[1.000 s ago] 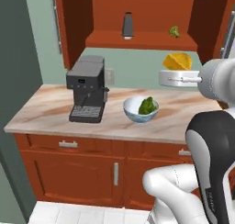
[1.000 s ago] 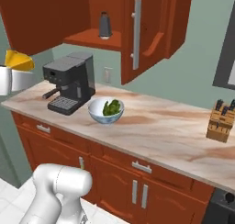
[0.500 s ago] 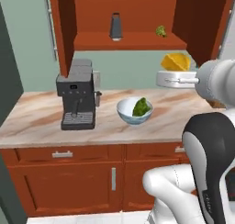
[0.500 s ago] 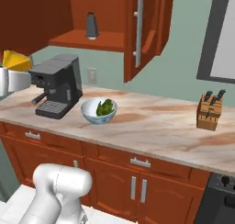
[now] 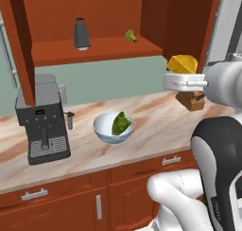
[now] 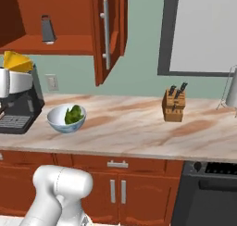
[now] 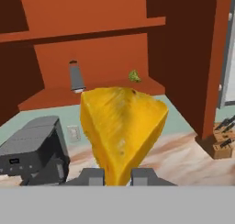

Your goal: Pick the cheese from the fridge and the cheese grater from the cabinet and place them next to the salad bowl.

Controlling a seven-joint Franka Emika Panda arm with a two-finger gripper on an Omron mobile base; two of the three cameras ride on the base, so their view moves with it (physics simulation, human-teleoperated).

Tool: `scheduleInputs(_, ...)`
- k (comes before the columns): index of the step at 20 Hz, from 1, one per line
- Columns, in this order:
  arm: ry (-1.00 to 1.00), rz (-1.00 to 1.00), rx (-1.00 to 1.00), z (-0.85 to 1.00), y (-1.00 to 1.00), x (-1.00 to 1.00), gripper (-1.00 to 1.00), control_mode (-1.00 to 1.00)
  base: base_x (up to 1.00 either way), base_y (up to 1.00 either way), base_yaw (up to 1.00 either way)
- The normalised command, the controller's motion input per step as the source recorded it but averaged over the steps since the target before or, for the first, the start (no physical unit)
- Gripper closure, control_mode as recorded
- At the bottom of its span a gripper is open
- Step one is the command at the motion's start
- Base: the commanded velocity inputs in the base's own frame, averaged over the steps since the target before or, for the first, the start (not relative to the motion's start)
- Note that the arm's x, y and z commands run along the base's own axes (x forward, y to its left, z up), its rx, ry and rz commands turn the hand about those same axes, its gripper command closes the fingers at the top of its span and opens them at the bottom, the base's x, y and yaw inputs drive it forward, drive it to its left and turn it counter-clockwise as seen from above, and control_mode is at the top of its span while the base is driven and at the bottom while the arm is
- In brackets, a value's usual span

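Yellow-orange cheese [image 7: 121, 129] wedge held aloft; grey cheese grater [image 5: 82, 33] upright on cabinet [image 5: 94, 50] shelf; salad bowl [image 5: 113, 127] on counter.

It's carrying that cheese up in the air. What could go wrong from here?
The pincer grips the cheese only at its narrow bottom end, so the wedge might slip or tip out on the way down. The salad bowl stands close beside the coffee machine, so a careless set-down could knock either. The cheese grater is still in the cabinet.

Rendering flat and evenly bright, slightly soft throughout; showing deep shadow inside the cabinet [image 5: 94, 22], no glare, no edge distortion.
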Motion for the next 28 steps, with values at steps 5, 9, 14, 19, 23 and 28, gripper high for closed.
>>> scheduleInputs(5, 0.00, 0.00, 0.00, 0.00, 0.00, 0.00, 1.00, 1.00, 0.87, 0.08, -0.22)
scheduleInputs(9, 0.00, 0.00, 0.00, 0.00, 0.00, 0.00, 1.00, 1.00, 0.98, 0.45, -0.06)
scheduleInputs(14, 0.00, 0.00, 0.00, 0.00, 0.00, 0.00, 1.00, 1.00, 0.62, 0.05, 0.15)
scheduleInputs(19, 0.00, 0.00, 0.00, 0.00, 0.00, 0.00, 1.00, 1.00, 0.14, 0.00, 0.33)
scheduleInputs(23, 0.00, 0.00, 0.00, 0.00, 0.00, 0.00, 1.00, 1.00, -0.01, 0.22, 0.16)
scheduleInputs(28, 0.00, 0.00, 0.00, 0.00, 0.00, 0.00, 1.00, 1.00, 0.01, 0.76, 0.02)
